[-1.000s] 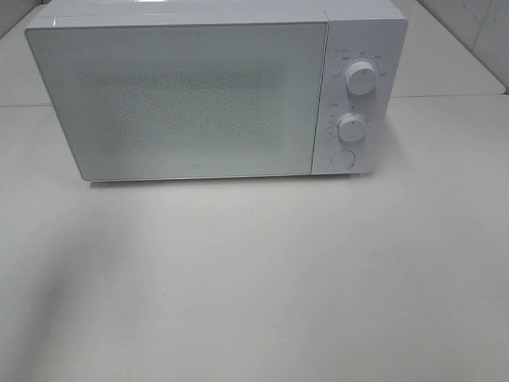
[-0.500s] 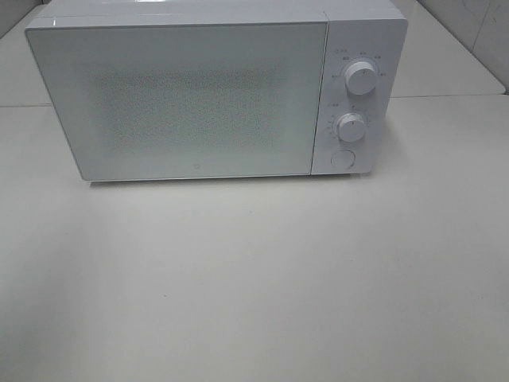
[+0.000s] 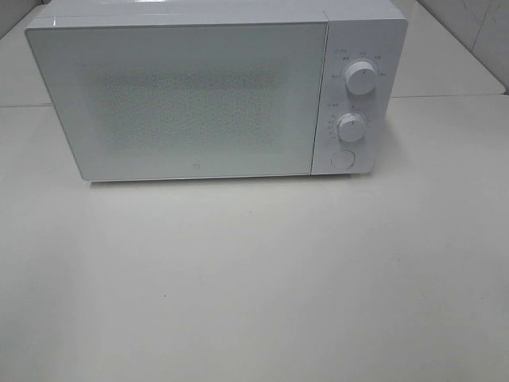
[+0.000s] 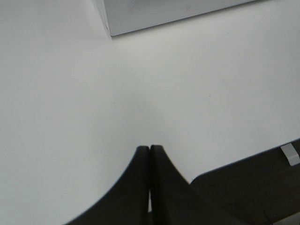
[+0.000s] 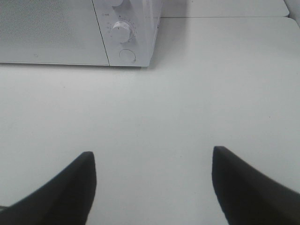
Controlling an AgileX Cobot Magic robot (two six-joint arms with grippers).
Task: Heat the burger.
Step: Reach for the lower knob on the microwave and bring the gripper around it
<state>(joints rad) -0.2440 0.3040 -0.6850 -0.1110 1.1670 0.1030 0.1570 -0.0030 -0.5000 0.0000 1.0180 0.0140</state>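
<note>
Microwave [image 3: 199, 95]: door closed; burger unseen. Its round button [image 5: 127, 56] lies ahead of my right hand [image 5: 152, 152], spread wide, empty. Left hand [image 4: 149, 148]: pinched closed, empty, likely farther.

Passable room: bare table [image 3: 262, 278] stretches ahead of my left gripper [image 4: 150, 148] and my right gripper [image 5: 153, 152], ending at the microwave [image 3: 215, 87], whose shut door [image 3: 183, 99] stands as the obstacle in front of both.
</note>
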